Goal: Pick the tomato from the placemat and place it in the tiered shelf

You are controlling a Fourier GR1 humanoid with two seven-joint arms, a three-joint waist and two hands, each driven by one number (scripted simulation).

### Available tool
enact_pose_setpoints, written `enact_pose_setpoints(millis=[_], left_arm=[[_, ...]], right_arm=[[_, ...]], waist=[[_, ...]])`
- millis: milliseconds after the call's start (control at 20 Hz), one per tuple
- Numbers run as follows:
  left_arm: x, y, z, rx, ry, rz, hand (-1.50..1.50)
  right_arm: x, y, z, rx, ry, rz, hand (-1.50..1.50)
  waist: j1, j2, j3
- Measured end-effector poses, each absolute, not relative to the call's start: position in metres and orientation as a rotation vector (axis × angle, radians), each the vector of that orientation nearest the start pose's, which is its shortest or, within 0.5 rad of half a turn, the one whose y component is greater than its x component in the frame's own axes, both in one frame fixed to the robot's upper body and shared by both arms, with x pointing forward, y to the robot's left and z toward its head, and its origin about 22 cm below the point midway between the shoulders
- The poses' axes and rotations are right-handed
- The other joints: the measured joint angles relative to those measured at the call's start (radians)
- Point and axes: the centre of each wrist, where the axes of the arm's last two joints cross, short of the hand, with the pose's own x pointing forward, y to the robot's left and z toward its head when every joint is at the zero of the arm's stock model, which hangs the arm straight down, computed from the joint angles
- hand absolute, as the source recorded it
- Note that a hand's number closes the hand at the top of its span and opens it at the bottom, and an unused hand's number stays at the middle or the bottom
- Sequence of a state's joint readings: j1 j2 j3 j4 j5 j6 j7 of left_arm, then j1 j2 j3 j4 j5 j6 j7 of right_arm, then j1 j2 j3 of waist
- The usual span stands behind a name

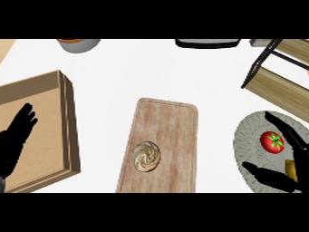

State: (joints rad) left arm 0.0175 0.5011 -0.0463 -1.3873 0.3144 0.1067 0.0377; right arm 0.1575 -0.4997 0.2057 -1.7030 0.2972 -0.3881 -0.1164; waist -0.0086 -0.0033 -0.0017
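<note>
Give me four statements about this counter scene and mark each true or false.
1. The tomato lies on the grey placemat. True.
2. The right hand is closed round the tomato. False: its fingers and thumb are spread on either side of it, open.
3. The round pastry sits on the wooden cutting board. True.
4. The left hand holds the pastry. False: it rests open over the wooden tray at the left.
</note>
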Motion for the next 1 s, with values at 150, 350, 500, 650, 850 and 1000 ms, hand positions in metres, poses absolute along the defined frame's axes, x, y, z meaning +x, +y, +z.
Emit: enact_pose_setpoints(millis=[150,350,500,650,850,1000], left_arm=[[0.232,0.354,0.001,0.268,-1.328,-0.036,0.0],[0.232,0.352,0.0,0.264,-1.329,-0.042,0.0],[0.233,0.354,-0.001,0.259,-1.33,-0.046,0.0],[0.232,0.354,0.0,0.258,-1.331,-0.048,0.0],[0.235,0.349,0.001,0.254,-1.336,-0.05,0.0],[0.239,0.345,0.007,0.255,-1.336,-0.051,0.0]], right_arm=[[0.191,-0.308,0.04,-0.832,-1.592,0.64,-1.5],[0.185,-0.309,0.057,-0.92,-1.409,0.813,-1.5],[0.184,-0.311,0.068,-0.951,-1.239,0.987,-1.5],[0.185,-0.306,0.077,-0.975,-1.088,1.123,-1.5],[0.201,-0.3,0.088,-1.016,-0.958,1.234,-1.5],[0.217,-0.294,0.088,-1.041,-0.896,1.279,-1.5]], waist=[[-0.003,-0.001,-0.001],[0.001,0.0,-0.003],[0.009,0.003,-0.003],[0.016,0.004,-0.002],[0.02,0.004,-0.001],[0.019,0.004,0.001]])
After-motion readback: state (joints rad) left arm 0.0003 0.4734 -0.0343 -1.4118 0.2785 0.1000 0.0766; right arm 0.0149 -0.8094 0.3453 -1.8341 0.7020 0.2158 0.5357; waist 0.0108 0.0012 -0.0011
